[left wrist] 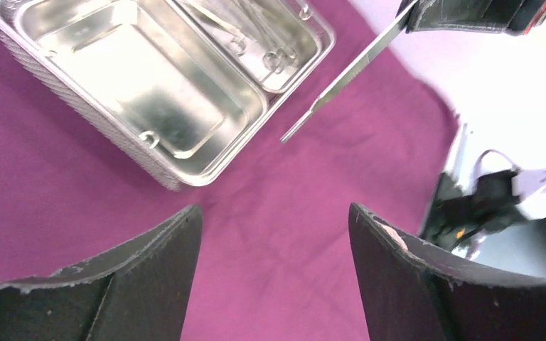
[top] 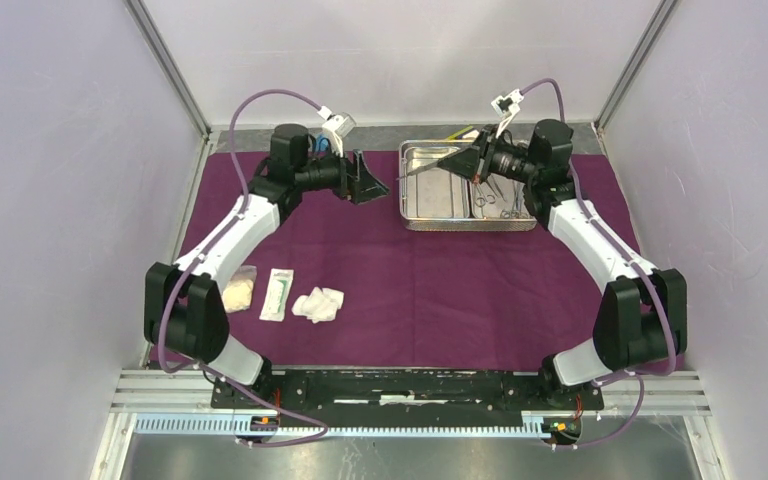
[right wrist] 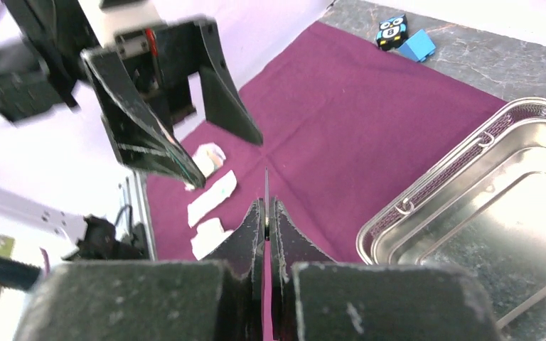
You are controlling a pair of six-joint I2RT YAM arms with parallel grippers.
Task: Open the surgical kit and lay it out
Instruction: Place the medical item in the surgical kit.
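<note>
Between pale walls, on a table draped in dark-purple cloth wrap [top: 440, 290]: at 8 o'clock, gauze wads [top: 318, 304] beside flat white packet [top: 278, 293], print too small to read. Rising from 7 o'clock, elbow out, bent toward 12: left gripper [top: 378, 180] turned to 3 o'clock, jaws wide, nothing between. At 1 o'clock, steel tray [top: 435, 200], clamps [top: 495, 198] in its right compartment; above it, pointing to 9, right gripper [top: 443, 163] pinched tight on slim steel instrument [top: 418, 172].
</note>
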